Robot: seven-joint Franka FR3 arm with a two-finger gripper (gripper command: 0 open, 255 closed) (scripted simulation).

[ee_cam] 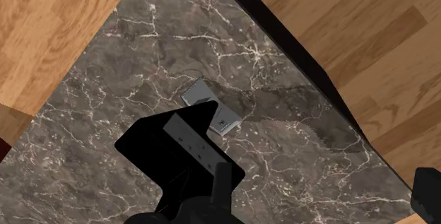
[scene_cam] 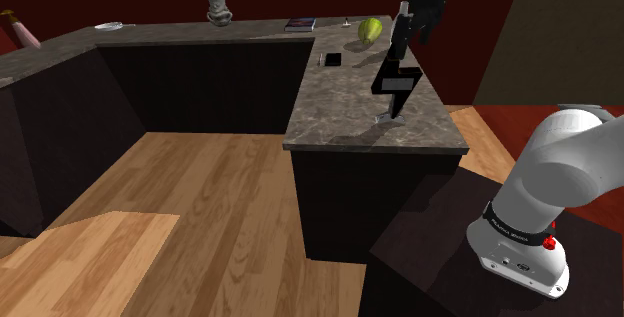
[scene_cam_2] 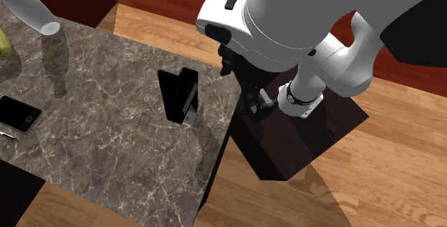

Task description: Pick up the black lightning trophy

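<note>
Marble counter (scene_cam: 340, 115): carries the trophy near the edge on the stand's side.
White arm (scene_cam: 560, 175): reaches over the trophy from above.
Black lightning trophy (scene_cam: 394, 83): upright, a flat zigzag body.
Gripper (scene_cam: 398, 45): just above the trophy's top, fingers spread wide and clasping nothing.
In the wrist view one finger (ee_cam: 225, 180) overlaps the trophy's top and the other stands well off to its side, so the trophy is off-centre.
Silver base (ee_cam: 212, 109): flat under the trophy, with a small footprint.
Judgement: shift sideways until the body sits between both fingers, descend onto the upper section, close across the thin faces, then lift straight.
Risk: the near finger knocks the top and tips the trophy.
</note>
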